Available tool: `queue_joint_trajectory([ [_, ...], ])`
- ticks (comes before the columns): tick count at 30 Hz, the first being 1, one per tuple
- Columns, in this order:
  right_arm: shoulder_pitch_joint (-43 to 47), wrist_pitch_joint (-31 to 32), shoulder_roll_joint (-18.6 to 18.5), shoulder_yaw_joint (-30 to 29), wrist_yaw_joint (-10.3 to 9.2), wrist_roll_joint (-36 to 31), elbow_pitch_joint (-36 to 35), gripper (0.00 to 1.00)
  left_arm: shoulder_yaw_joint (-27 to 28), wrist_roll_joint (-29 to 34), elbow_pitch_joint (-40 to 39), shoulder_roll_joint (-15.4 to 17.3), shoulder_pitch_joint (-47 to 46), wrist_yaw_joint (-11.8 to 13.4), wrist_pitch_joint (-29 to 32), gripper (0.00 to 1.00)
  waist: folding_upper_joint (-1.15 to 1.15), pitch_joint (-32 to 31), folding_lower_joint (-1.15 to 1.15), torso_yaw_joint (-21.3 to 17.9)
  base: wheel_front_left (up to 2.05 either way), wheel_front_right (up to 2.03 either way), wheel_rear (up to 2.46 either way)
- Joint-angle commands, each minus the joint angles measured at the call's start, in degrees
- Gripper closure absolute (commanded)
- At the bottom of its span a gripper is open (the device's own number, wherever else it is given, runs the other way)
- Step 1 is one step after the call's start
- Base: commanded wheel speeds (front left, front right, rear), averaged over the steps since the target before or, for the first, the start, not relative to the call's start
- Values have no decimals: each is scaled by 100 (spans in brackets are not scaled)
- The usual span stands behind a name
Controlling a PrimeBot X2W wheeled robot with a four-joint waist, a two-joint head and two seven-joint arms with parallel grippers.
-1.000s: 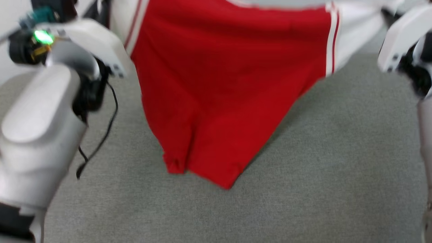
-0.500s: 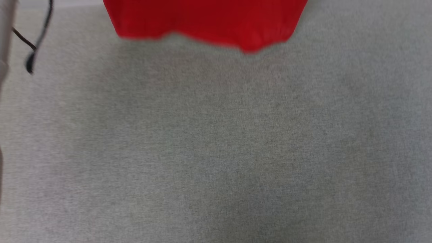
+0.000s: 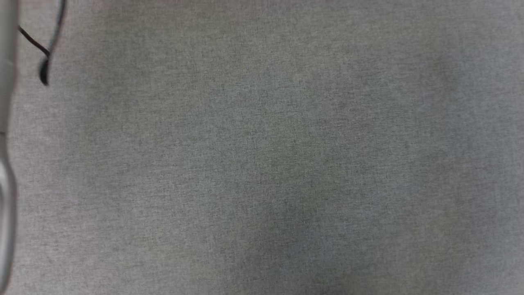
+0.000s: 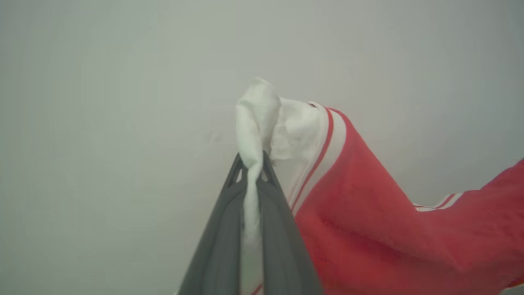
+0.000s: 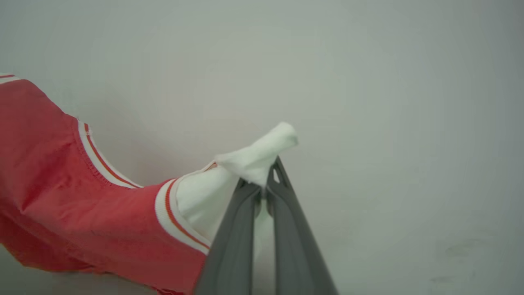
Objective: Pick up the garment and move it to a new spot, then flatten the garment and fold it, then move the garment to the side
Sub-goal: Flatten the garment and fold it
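Open grey surface (image 3: 286, 164), cable (image 3: 44, 76) far left

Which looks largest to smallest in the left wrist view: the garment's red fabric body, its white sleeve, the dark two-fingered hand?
1. Red fabric body.
2-3. Dark two-fingered left hand and white sleeve look alike; the hand is nearest the camera.

Looks like an indoor robotics lab or test bay. Evidenced by a broad flat grey woven-fabric work surface (image 3: 286, 164), a thin black loose-ended cable (image 3: 44, 76) over its left part, and a plain pale grey-white matte backdrop (image 4: 102, 102).
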Motion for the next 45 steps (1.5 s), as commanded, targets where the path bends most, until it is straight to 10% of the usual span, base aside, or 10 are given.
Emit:
queue_joint_trajectory([
  [1, 175, -51, 80, 93, -4, 76, 158, 100, 57, -88, 114, -60, 193, -67, -27, 100, 0, 11, -1, 21, 0, 0, 0],
  [17, 2552, -340, 81, 1056, -4, 1282, 771, 100, 1078, 1, -259, -595, 2980, -305, -48, 100, 0, -1023, -1, 352, 0, 0, 0],
  [29, 5676, -308, -547, 1542, -3, 2171, -765, 100, 1934, 684, -2172, -861, 6748, -205, -44, 100, 0, -2376, -1, 344, 0, 0, 0],
  [42, 9031, 414, -615, 175, -4, 1723, -2672, 100, 1864, 792, -3044, -804, 9085, 289, 129, 100, 0, -2986, -1, 324, 0, 0, 0],
  [44, 9417, 577, -430, -75, -4, 1585, -2956, 72, 1836, 796, -3152, -844, 9237, 359, 138, 100, 0, -3006, -1, 325, 0, 0, 0],
  [45, 9590, 640, -367, -212, -4, 1479, -3084, 15, 1823, 799, -3210, -866, 9310, 390, 136, 100, 0, -3013, -1, 325, 0, 0, 0],
])
